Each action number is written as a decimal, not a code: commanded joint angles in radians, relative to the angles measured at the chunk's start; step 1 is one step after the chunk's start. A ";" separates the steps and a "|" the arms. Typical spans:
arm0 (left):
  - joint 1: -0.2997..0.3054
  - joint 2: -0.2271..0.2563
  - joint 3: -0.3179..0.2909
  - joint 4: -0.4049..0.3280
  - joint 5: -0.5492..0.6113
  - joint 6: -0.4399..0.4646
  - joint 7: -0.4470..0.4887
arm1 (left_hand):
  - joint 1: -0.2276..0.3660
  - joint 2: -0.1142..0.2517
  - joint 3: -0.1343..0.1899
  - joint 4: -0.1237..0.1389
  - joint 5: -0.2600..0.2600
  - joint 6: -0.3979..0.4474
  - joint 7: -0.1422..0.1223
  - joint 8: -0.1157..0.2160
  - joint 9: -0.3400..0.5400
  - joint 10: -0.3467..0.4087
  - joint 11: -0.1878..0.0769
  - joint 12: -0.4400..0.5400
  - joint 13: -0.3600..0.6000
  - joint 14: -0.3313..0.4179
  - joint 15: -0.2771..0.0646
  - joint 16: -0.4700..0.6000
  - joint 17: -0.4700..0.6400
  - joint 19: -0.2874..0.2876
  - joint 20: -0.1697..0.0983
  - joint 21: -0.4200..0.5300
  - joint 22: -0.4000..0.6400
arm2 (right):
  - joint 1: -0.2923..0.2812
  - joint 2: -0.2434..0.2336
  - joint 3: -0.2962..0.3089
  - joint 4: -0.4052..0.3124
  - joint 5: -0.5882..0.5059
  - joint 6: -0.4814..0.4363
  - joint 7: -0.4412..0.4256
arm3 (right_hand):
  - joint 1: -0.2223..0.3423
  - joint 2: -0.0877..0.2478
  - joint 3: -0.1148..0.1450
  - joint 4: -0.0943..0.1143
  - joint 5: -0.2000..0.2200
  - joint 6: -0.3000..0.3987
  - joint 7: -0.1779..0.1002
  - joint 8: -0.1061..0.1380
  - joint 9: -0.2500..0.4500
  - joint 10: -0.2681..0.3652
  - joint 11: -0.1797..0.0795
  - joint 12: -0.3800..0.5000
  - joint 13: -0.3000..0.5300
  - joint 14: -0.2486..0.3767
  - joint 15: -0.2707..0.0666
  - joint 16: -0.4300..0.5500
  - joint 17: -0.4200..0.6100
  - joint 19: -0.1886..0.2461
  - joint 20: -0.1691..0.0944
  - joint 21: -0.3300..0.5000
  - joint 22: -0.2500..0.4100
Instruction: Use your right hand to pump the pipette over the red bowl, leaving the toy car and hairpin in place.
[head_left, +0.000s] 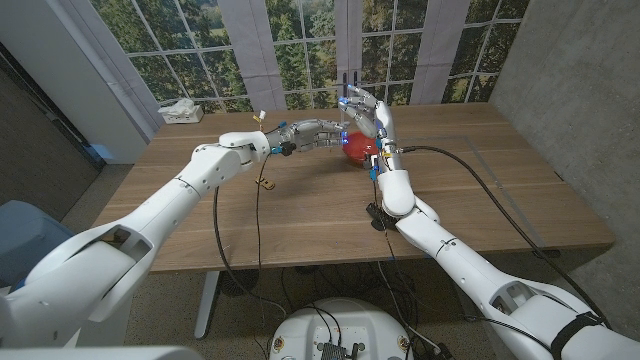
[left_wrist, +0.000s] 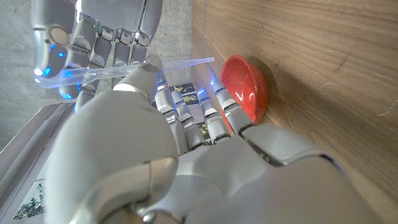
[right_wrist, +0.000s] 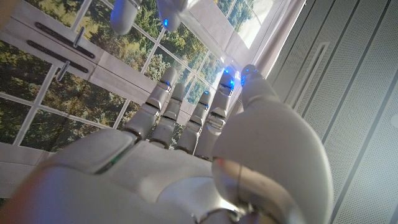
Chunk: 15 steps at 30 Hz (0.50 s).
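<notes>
Closest to me, the left arm (head_left: 150, 215) is coming in over the table's (head_left: 300, 225) near left corner and reaching toward the far middle. A tissue box (head_left: 180, 110) is sitting by the far left corner. Some tiny yellowish thing (head_left: 266, 183) is lying left of centre, too small for me to make out.

The left hand (head_left: 312, 132) is stretching its fingers out straight and side by side, tips well above the red bowl (head_left: 358, 150), which is sitting near the middle of the far edge. In the left wrist view its thumb is crossing in front of the pipette (left_wrist: 180, 63), and I honestly can't tell if it's touching it.

The right hand (head_left: 366, 115) is hovering high above the bowl and pinching the pipette's bulb end between its fingertips, with the clear tip pointing out over the bowl's rim.
</notes>
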 joint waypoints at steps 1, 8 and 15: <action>0.011 0.009 -0.003 -0.028 -0.010 0.005 -0.005 | 0.010 -0.003 -0.003 0.002 0.010 0.007 0.003 0.002 0.007 -0.002 0.005 0.000 0.004 -0.002 -0.076 -0.004 0.004 -0.004 0.004 0.006 0.003 | -0.020 -0.005 0.009 -0.021 -0.020 0.010 -0.016 | 0.020 -0.001 0.001 -0.003 -0.009 0.035 0.000 0.013 0.002 0.019 0.001 0.007 0.001 0.011 -0.165 0.008 0.007 0.001 -0.003 0.006 0.001; 0.020 0.015 -0.004 -0.041 -0.010 -0.004 -0.006 | 0.007 0.002 -0.007 0.006 0.011 0.001 0.010 0.000 0.013 -0.007 0.013 -0.002 0.005 -0.005 -0.073 -0.004 0.004 -0.007 0.008 0.006 0.003 | -0.030 -0.004 0.015 -0.031 -0.023 0.016 -0.022 | 0.028 0.004 0.002 -0.003 -0.016 0.055 0.005 0.016 0.002 0.028 0.000 0.009 0.001 0.015 -0.166 0.013 0.012 0.000 -0.004 0.008 0.002; 0.027 0.025 -0.004 -0.049 0.004 -0.032 -0.012 | -0.002 0.012 -0.018 0.009 0.014 -0.070 0.002 -0.030 0.020 -0.037 0.017 -0.011 0.006 -0.013 -0.060 -0.004 0.006 -0.016 0.016 0.006 0.004 | -0.034 -0.005 0.018 -0.036 -0.022 0.020 -0.018 | 0.031 0.005 0.001 -0.003 -0.020 0.055 0.009 0.015 0.002 0.032 0.003 0.010 0.001 0.015 -0.166 0.016 0.015 0.000 -0.004 0.010 0.002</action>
